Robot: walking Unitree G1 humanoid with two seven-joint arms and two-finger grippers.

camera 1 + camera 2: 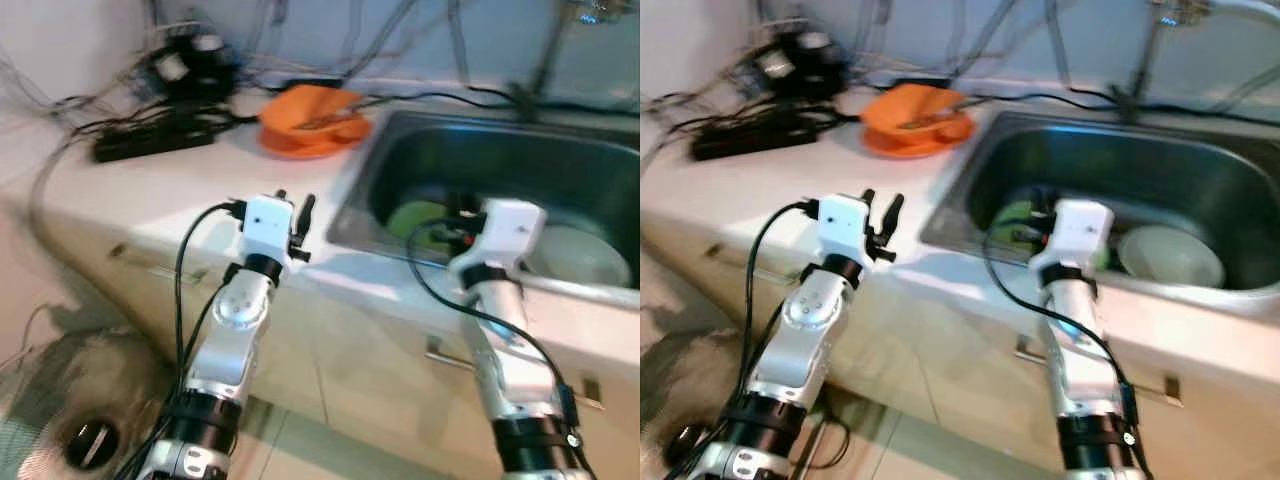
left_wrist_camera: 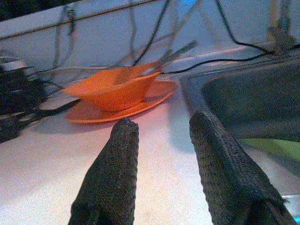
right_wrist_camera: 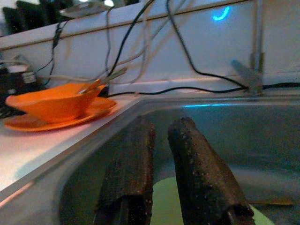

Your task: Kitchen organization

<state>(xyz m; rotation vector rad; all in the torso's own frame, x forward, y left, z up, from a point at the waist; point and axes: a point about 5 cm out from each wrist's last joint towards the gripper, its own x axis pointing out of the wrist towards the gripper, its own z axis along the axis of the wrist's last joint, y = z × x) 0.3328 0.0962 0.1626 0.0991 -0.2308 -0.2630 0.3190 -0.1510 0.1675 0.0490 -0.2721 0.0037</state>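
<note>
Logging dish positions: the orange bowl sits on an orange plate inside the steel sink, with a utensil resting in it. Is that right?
Not quite. The orange bowl on its orange plate stands on the white countertop, beside the steel sink, not inside it. The utensil does rest in the bowl. The left eye view shows this.

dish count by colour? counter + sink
Orange: 2, a bowl on a plate, on the counter
Green: 1, a plate in the sink
White: 1, a plate in the sink
Total: 4
</note>
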